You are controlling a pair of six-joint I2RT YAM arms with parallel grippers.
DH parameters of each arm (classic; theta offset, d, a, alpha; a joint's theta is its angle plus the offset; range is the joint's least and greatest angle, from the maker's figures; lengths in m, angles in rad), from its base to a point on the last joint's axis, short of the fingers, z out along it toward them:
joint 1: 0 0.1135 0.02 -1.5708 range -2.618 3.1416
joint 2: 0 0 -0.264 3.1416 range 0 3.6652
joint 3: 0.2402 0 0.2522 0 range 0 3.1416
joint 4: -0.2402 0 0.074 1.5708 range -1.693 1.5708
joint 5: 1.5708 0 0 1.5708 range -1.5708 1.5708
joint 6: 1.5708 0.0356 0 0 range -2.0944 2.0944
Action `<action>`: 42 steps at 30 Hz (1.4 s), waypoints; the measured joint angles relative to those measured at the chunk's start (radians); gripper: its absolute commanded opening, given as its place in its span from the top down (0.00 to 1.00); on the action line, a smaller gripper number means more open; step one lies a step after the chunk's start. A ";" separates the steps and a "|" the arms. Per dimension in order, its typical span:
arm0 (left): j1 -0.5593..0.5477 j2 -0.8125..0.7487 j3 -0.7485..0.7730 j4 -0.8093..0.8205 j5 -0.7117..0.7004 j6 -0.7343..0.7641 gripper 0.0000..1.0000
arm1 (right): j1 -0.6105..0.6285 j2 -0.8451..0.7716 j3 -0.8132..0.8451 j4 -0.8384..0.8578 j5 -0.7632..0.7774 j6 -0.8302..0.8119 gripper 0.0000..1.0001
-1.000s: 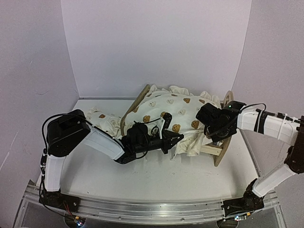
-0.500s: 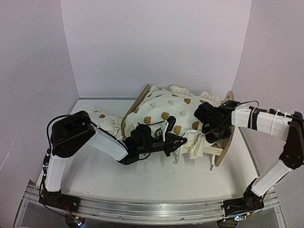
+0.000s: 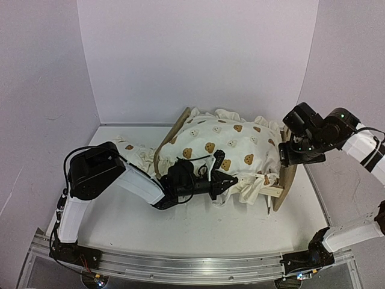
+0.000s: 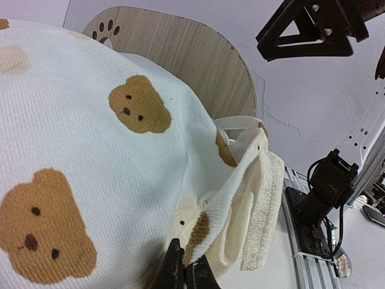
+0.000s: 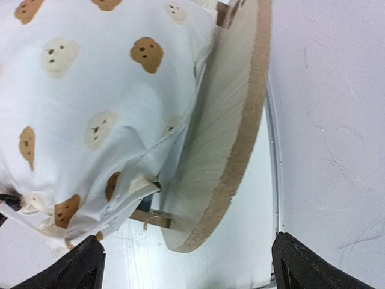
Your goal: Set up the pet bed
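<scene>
Pet bed (image 3: 287,180) sat near the back of the table, slightly right of the middle, mostly covered by the bear-print cushion (image 3: 228,144). Its headboard (image 5: 231,132) stood just below the right gripper (image 5: 186,241); fingers spread wide, clear of the wood, grasping nothing. Left gripper (image 4: 183,274) was clenched on the cushion's near edge, beside the frame's front.

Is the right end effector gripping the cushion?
No, the right end effector hangs wide open over the pet bed, with the cushion clear of both fingers.
</scene>
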 measured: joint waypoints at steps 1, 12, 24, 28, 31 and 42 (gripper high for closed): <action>0.000 0.000 0.003 0.000 0.000 0.002 1.00 | -0.002 0.005 0.000 -0.010 0.013 0.002 0.22; 0.000 0.001 0.006 0.000 -0.025 0.018 1.00 | 0.236 -0.189 -0.248 0.142 -0.237 0.092 0.31; 0.000 0.001 0.006 -0.002 -0.056 0.026 1.00 | 0.376 0.080 -0.686 0.467 0.027 0.495 0.57; 0.000 0.001 0.006 -0.002 -0.061 0.026 1.00 | 0.283 0.191 -0.704 0.611 0.057 0.515 0.58; 0.000 0.001 0.006 -0.003 -0.063 0.026 1.00 | 0.249 0.217 -0.739 0.697 0.075 0.517 0.59; 0.011 0.001 0.006 -0.010 -0.071 0.029 1.00 | 0.192 0.225 -0.813 0.943 0.090 0.510 0.55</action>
